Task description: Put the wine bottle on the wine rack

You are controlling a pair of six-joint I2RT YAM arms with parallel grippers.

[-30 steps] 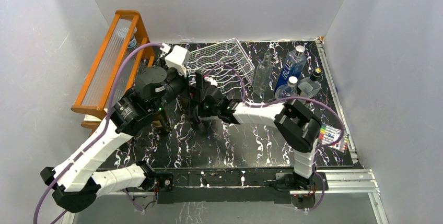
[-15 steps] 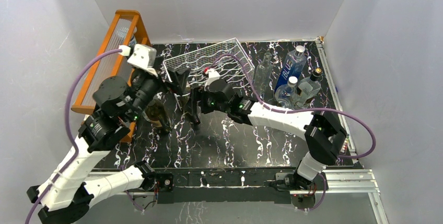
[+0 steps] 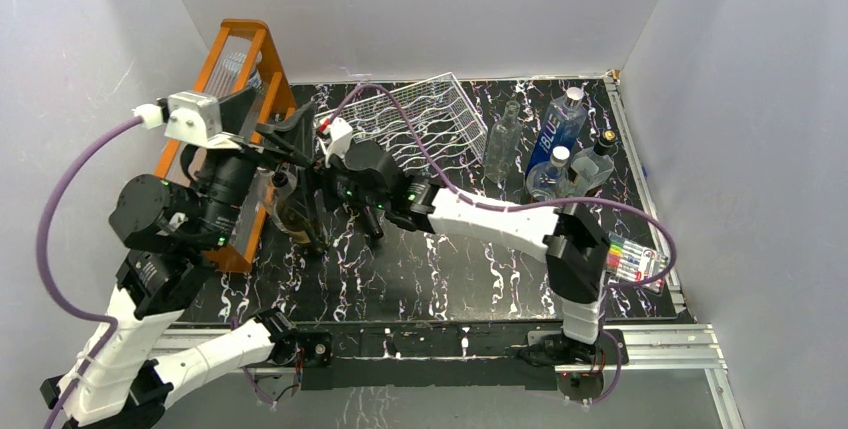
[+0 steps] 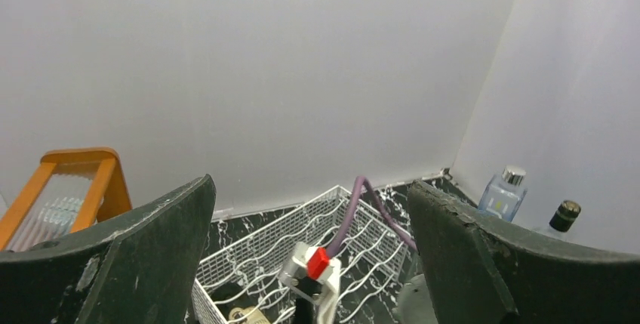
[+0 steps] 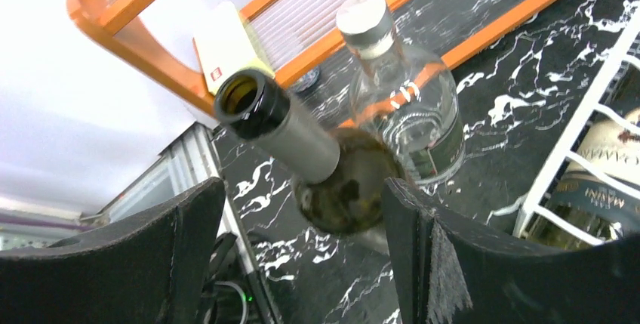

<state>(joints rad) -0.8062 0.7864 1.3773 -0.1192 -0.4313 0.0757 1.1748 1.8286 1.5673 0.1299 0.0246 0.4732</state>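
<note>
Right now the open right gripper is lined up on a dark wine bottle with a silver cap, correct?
No: the dark wine bottle is uncapped, its mouth open, as the right wrist view shows. The right gripper is open and lined up on it.

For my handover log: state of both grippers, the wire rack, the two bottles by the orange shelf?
Dark green glass wine bottle: standing, uncorked, ungripped.
Clear glass bottle: standing, capped.
Silver-white wire rack: holds one labelled bottle.
Left gripper: open, empty.
Right gripper: open, empty.
</note>
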